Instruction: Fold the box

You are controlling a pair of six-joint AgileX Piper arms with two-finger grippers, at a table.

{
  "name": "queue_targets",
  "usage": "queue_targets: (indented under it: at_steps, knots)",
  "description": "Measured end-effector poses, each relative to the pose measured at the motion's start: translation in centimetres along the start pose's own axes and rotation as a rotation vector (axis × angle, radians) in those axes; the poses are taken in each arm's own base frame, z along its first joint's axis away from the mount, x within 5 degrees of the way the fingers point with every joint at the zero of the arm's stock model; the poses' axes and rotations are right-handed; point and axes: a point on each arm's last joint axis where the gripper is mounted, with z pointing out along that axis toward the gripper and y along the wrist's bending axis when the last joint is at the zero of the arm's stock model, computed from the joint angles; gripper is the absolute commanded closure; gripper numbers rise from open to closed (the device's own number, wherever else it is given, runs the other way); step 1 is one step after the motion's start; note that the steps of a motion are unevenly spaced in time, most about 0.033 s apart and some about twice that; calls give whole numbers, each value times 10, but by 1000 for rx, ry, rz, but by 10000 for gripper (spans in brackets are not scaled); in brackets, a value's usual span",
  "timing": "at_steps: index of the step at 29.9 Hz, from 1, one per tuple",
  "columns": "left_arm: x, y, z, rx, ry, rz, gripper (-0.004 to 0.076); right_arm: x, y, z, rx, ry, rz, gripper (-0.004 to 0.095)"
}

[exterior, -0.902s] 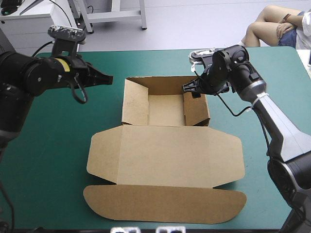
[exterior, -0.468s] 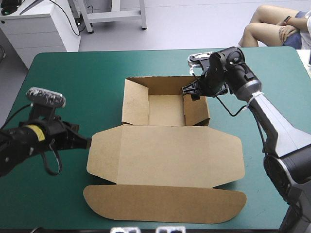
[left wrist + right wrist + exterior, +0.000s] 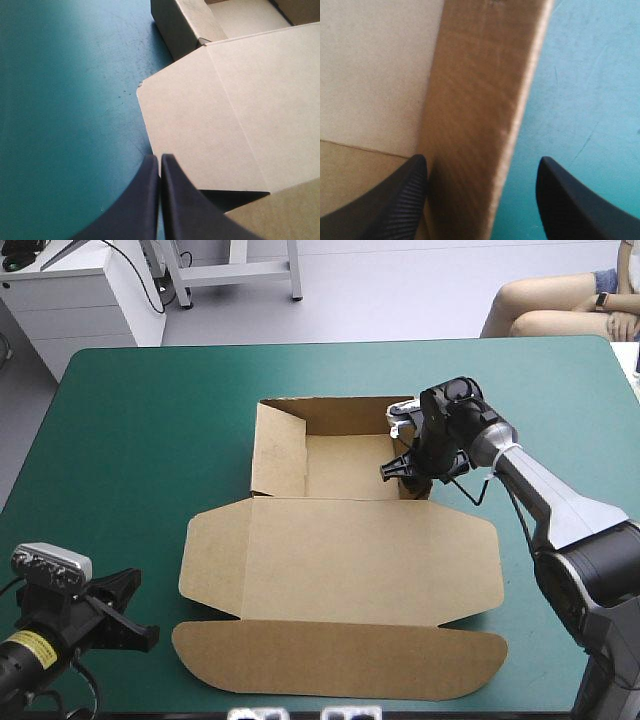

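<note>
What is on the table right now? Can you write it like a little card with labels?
Table: teal-green cover
Box: brown, open tray, walls raised, lid flat toward the near edge
Left tool: shut, at the table's near left corner, beside the lid
Right tool: open, straddling the tray's right wall

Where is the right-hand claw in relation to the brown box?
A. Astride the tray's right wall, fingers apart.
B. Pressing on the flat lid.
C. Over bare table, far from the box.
A: the right gripper is open, with one finger inside the raised right wall of the box and the other outside it, over the teal-green cover.
</note>
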Motion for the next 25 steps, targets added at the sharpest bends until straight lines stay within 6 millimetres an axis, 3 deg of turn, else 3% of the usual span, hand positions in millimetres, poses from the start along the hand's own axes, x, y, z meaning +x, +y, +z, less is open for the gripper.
queue_targets:
  at_steps: [5,11,17,20,25]
  knots:
    - [18,1,-9,3,-55,-1,732,-1,3,11,-18,26,-3,904]
    - [25,2,-13,4,-81,-2,732,-9,1,-3,-10,-29,1,928]
    - [27,2,-13,4,-72,-2,732,-19,-15,-51,96,-145,-32,928]
    - [27,1,-13,8,-67,-5,732,-17,-39,-78,126,-212,17,928]
    - [28,1,-13,8,-61,-6,732,-6,-106,-101,191,-248,159,928]
